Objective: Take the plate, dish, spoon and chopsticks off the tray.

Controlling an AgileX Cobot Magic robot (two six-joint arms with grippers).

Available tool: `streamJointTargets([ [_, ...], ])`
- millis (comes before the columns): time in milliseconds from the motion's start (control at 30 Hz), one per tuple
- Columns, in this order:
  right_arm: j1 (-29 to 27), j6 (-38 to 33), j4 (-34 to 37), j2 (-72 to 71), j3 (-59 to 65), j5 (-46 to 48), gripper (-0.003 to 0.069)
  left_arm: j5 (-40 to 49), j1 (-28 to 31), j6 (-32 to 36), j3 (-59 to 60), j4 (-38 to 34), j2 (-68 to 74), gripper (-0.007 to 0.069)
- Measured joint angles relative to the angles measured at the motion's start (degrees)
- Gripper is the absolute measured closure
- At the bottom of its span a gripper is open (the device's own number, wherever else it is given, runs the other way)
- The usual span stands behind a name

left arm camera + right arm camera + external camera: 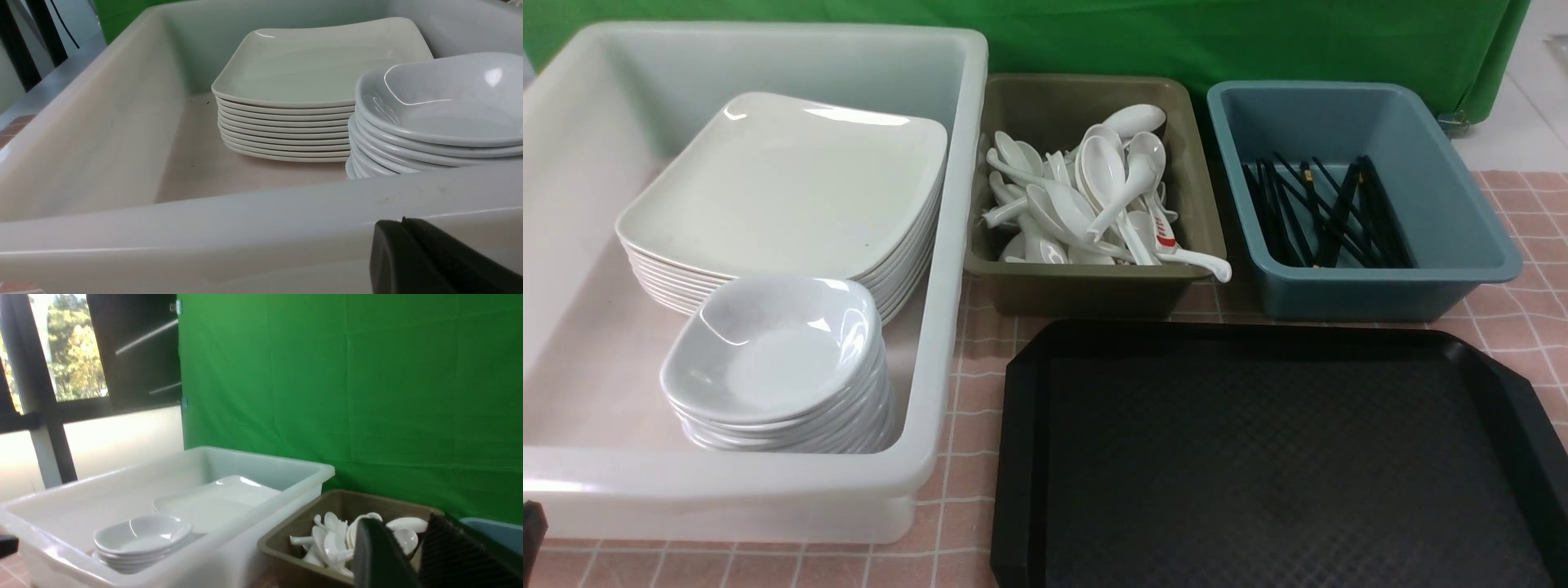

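Observation:
The black tray [1029, 457] lies at the front right with nothing on its textured floor. The large white plates [792, 180] sit stacked in the white tub [947, 327], with a stack of small white dishes [768, 351] in front of them. White spoons [1094, 196] lie heaped in the olive tub [1094, 290]. Black chopsticks [1327, 216] lie in the blue tub [1388, 290]. My left gripper [402, 222] is shut and empty, just outside the white tub's near wall [245, 228]. My right gripper [402, 526] is open and empty, raised, facing the olive tub [282, 547].
A pink checked cloth [980, 343] covers the table. A green backdrop [1176, 33] hangs behind the tubs. One spoon [1166, 237] in the olive tub has red marks on its handle. A black edge of my left gripper [531, 527] shows at the front left corner.

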Motion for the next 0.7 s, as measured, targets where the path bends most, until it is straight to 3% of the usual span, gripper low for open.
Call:
streamJointTargets([
  [67, -0.6, -1.0, 0.0, -0.6, 0.9, 0.1, 0.0421, 0.0, 0.0, 0.0, 0.0, 0.0, 0.0, 0.0624],
  [200, -9.0, -2.5, 0.0, -2.3, 5.2, 0.4, 0.0420, 0.0, 0.0, 0.0, 0.0, 0.0, 0.0, 0.0624],
  [333, -23.7, -2.5, 0.0, -4.1, 14.4, 4.4, 0.0420, 0.0, 0.0, 0.0, 0.0, 0.0, 0.0, 0.0624],
  [367, -23.7, -2.5, 0.0, -4.3, 14.9, 4.5, 0.0420, 0.0, 0.0, 0.0, 0.0, 0.0, 0.0, 0.0624],
  [467, -32.4, -2.4, 0.0, -8.5, 21.3, 10.3, 0.0419, 0.0, 0.0, 0.0, 0.0, 0.0, 0.0, 0.0624],
  [700, -35.5, -2.2, 0.0, -9.1, 21.0, 12.7, 0.0419, 0.3, 0.0, 0.0, 0.0, 0.1, 0.0, 0.0622],
])
